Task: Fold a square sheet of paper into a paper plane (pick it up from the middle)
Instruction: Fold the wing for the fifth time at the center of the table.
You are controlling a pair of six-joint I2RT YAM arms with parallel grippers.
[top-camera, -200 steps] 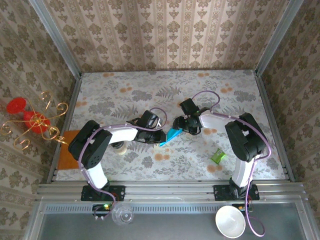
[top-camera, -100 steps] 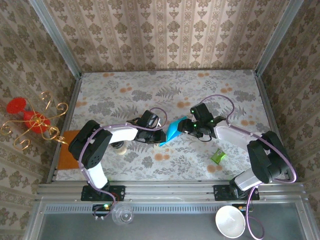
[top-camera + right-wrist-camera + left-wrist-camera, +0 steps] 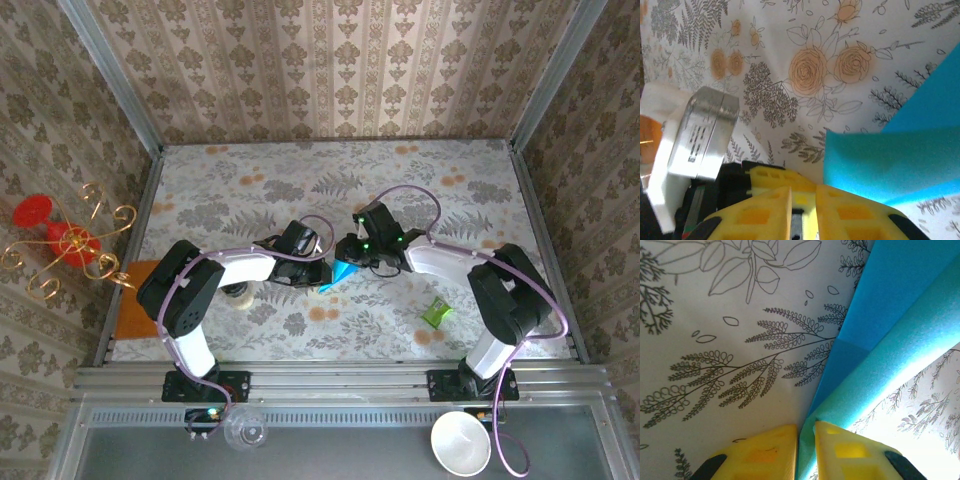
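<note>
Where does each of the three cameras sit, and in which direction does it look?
Top external: above and behind the bases, looking down at the table; both arms show, left gripper and right gripper at the blue paper.
Left wrist: on the left arm, looking along its yellow fingers at the paper pinched between them.
Right wrist: on the right arm, yellow fingers low, paper beyond.
All share the paper.

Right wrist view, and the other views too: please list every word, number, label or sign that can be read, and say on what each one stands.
No text can be read.
silver metal block: a few dark printed lines, too blurred to read.
blue folded paper: plain, no print.
flowered table cover: drawn leaves and flowers, no words.
green wrapper: too small to tell any print.
</note>
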